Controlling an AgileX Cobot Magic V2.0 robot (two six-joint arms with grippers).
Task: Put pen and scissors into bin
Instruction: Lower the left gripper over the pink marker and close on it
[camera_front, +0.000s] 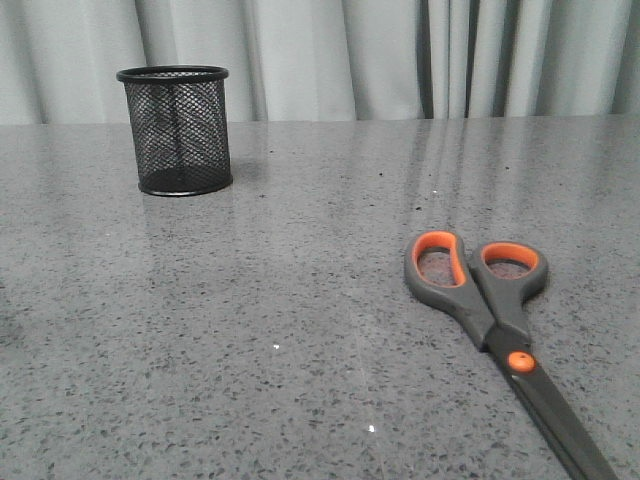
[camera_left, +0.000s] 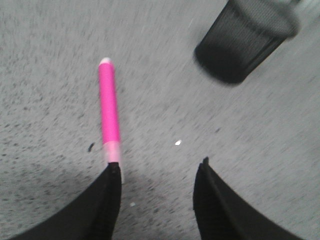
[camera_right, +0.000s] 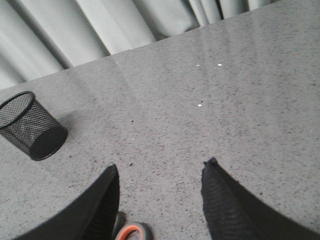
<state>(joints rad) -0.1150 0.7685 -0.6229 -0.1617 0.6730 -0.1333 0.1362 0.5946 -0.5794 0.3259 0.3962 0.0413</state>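
Plainly, both hands gape empty: left hand (camera_left: 157, 172) beside the pen (camera_left: 109, 107), right hand (camera_right: 160, 175) above the scissors (camera_front: 490, 320) (bin (camera_front: 177, 130) waits upright).

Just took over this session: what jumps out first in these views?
The scissors lie flat at the front right of the table, their orange-lined loops toward the curtain. The black mesh bin stands upright at the back left. In the left wrist view, the pink pen lies on the table just ahead of the open left claw.
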